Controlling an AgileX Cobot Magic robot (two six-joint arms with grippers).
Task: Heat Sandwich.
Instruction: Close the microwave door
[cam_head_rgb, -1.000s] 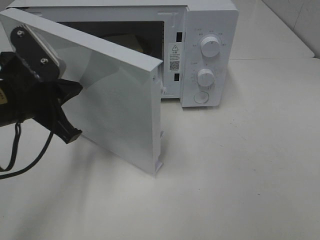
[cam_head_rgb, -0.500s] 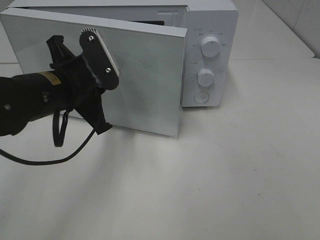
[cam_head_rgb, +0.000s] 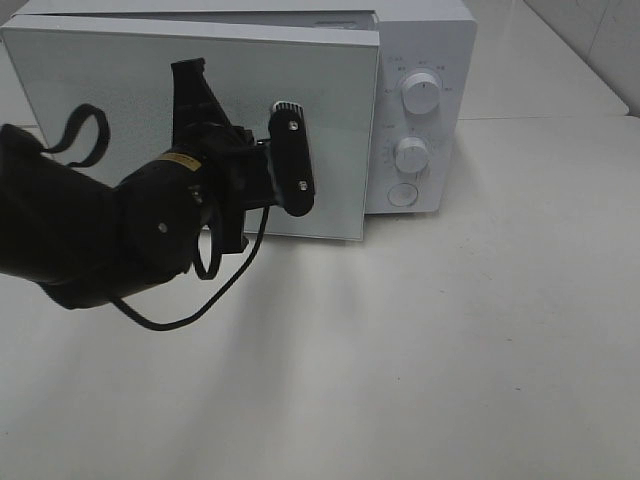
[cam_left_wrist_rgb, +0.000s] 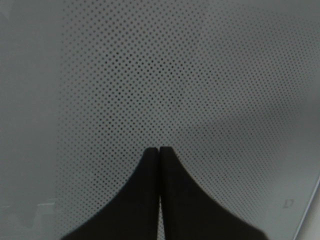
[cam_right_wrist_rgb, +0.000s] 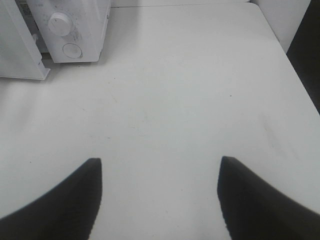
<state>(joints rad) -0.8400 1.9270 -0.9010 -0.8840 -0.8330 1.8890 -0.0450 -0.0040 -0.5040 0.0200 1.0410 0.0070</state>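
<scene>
No sandwich in sight; I'd guess it sits inside the microwave (cam_head_rgb: 430, 40), behind the door (cam_head_rgb: 100, 90), which looks all but shut. The left jaws, pinched together on nothing, press that door. The right jaws gape empty over the table (cam_right_wrist_rgb: 165, 100). The dials (cam_head_rgb: 421, 92) are left to set.

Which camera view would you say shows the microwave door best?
The exterior high view: it shows nearly the whole microwave door, standing almost shut. The left wrist view shows only its dotted window close up, behind the shut left gripper. The right wrist view catches just its lower corner.
</scene>
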